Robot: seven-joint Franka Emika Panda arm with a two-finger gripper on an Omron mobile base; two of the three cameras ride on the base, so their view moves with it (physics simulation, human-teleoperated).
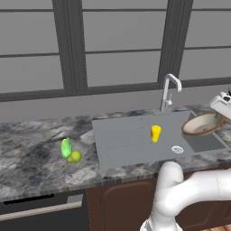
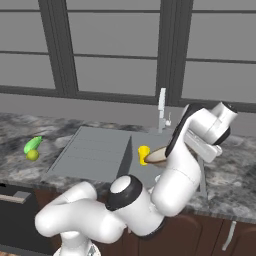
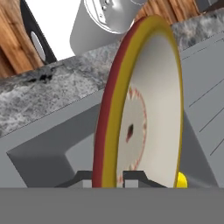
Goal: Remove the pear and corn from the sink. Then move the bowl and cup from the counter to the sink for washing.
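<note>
From the left base view we see our arm reach to three o'clock, gripper (image 1: pixel 219 113) clamping the tilted bowl (image 1: pixel 202 124) over the sink (image 1: pixel 122 140); the cup (image 1: pixel 155 133) stands inside. Corn (image 1: pixel 66 147) and pear (image 1: pixel 75 156) rest on the counter (image 1: pixel 31 153) at nine o'clock. From the right base view, the bowl (image 2: pixel 156 156) visually overlaps the cup (image 2: pixel 144 155). In the hand view, fingers (image 3: pixel 133 177) pinch its rim.

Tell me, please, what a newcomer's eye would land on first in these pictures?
Most striking is the tan bowl, held tilted on its rim by the gripper above the right end of the grey sink. Next comes the bright yellow cup, already standing inside the basin near the faucet. Off to the left, the green corn and yellow-green pear sit side by side on the marble counter.
</note>
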